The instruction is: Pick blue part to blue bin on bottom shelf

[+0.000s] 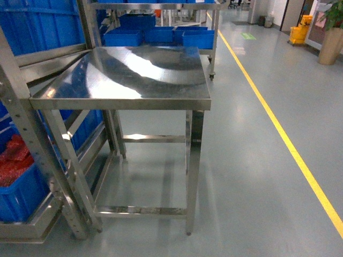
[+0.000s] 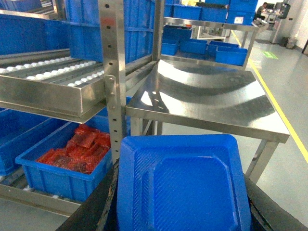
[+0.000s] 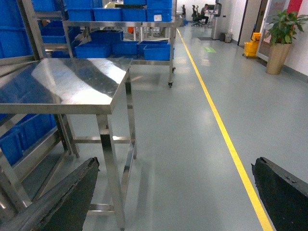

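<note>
Steel table (image 1: 134,75) fills the head view, with the crate of red bags (image 1: 19,187) on the bottom shelf (image 1: 27,227) at lower left; no arms or blue part visible. Left wrist: left gripper (image 2: 183,211) looks clamped on the blue part (image 2: 183,173), held level short of the table's near edge, black fingers (image 2: 94,211) on its sides. Hard, smooth plastic, likely light but slippery, so a side grip suits it. Blue bin (image 2: 17,139) probably sits left of the red bags. Right wrist: right gripper (image 3: 173,197) apart, empty, over the floor.

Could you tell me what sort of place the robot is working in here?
Most likely a factory or warehouse floor: steel racks with roller strips and blue crates, a stainless work table, and a yellow line marking an aisle on the grey floor.
</note>
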Tool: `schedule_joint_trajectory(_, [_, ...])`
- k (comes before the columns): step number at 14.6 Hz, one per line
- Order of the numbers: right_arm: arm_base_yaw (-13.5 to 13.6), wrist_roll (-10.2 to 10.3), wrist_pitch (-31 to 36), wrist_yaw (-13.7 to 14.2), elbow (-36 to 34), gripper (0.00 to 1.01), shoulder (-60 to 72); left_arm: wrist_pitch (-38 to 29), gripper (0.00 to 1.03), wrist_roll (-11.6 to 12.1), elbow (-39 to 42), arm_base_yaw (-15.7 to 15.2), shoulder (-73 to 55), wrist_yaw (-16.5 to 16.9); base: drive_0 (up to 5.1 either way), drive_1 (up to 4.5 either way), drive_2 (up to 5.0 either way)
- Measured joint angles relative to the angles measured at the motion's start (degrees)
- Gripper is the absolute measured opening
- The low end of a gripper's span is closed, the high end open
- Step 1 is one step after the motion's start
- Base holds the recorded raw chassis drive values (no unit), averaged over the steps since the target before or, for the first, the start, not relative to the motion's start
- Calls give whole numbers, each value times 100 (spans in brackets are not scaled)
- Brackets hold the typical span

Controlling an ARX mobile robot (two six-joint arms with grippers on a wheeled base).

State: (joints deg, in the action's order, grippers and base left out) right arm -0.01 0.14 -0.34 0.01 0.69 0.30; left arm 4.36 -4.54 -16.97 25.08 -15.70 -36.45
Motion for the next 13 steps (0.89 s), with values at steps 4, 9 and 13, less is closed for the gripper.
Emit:
schedule_joint_trajectory(4, [0,0,-2,0,0,98,2,-9,43,2,0,0,-4,0,-4,421,-428])
schedule_joint_trajectory(9, [0,2,7,2,0,98,2,-17,43,2,0,0,0,-2,-1,338,-340])
schedule_joint_trajectory(13, [0,0,11,11,0,98,0,-7,43,2,0,-4,-4,26,0,0,0])
